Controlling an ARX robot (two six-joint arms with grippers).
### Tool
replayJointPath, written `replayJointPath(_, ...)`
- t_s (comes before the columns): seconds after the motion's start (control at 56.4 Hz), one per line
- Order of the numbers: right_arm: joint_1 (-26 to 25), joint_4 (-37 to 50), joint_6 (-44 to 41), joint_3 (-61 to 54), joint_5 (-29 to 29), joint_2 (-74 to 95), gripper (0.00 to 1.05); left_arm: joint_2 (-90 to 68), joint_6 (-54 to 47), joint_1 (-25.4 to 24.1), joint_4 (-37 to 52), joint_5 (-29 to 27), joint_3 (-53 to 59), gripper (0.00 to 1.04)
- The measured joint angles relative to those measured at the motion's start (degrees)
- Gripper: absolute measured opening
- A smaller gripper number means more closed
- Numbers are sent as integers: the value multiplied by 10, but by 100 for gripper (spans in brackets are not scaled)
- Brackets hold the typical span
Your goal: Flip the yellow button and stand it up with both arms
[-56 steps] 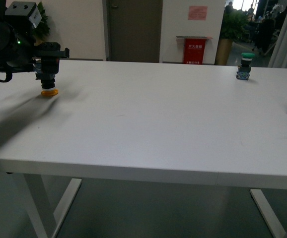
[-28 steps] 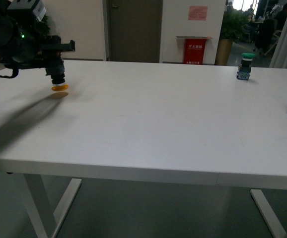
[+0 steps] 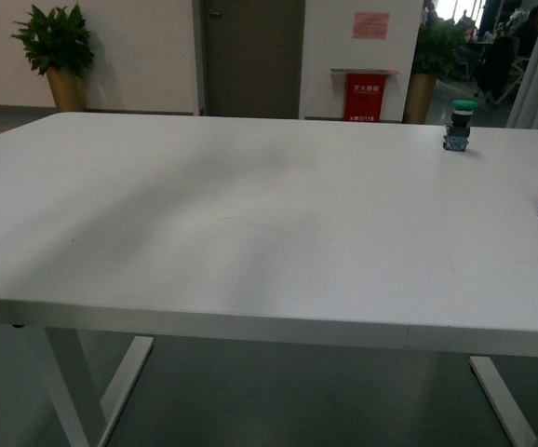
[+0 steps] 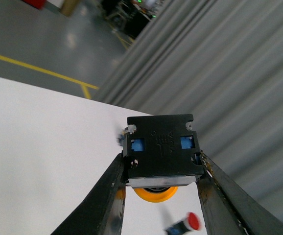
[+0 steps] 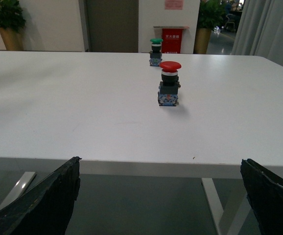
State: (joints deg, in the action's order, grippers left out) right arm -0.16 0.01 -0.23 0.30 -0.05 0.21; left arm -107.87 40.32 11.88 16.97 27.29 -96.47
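Change: left gripper (image 4: 162, 165) has left front view, clamping yellow button (image 4: 160, 149) above table (image 4: 34, 147) | right gripper (image 5: 160, 169) wide, empty

white table (image 3: 250, 214), green button (image 3: 459, 124), red button (image 5: 170, 83)

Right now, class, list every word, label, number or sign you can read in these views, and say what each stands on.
No text can be read for certain.
Pink notice on the far wall: print too small.
White label on the red box below it: characters blurred.
Moulded marks on the yellow button: illegible.
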Motion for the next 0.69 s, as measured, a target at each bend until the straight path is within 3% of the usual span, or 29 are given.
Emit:
replayJointPath(0.16,0,0,0,0,0,0,98,-16,144,23,112,57,50,36)
replayJointPath(0.319,0,0,0,0,0,0,98,-35,342,49,289,106,106,36)
replayJointPath(0.514,0,0,0,0,0,0,98,-66,462,58,384,115,105,36)
replayJointPath(0.691,0,0,0,0,0,0,98,-110,501,62,393,113,99,36)
